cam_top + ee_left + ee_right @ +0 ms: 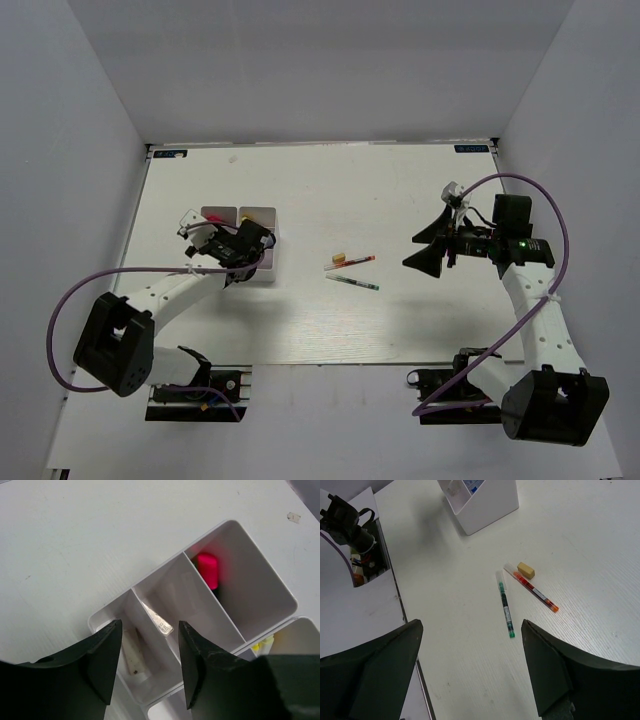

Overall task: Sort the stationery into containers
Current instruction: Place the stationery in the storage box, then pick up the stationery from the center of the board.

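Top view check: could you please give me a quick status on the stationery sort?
Left fingers open, empty, over tray. Right fingers open, empty. Green pen, red pen, eraser unsorted on table. Nothing blocking them.

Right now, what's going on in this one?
Two arms are sorting stationery into a divided tray. The left gripper hovers open and empty over it; one compartment already holds a pink-ended highlighter. The right gripper hangs wide open and empty above the table. A green pen, red pen and eraser lie there unsorted.
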